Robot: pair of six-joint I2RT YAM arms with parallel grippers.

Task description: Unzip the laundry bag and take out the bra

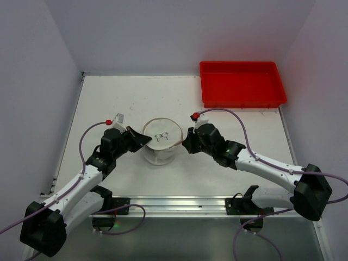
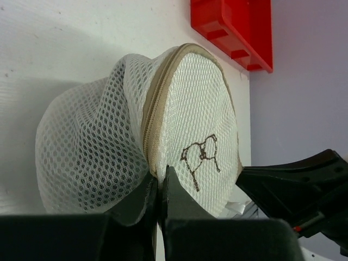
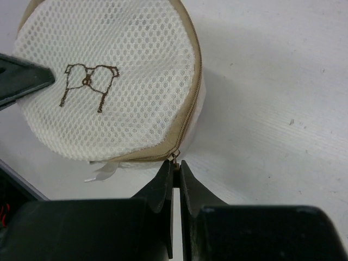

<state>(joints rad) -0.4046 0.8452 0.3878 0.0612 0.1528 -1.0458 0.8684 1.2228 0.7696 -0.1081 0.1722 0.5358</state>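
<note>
The left fingers are pinched shut on the tan zipper seam of the laundry bag, bracing its rim. The right fingers are closed at the opposite rim, seemingly on the small zipper pull, though the tips hide the hold itself. The bag stands mid-surface, drawn face up, zipped. Unzipping is only beginning. Next, the pull must be drawn around the rim against the left brace.
</note>
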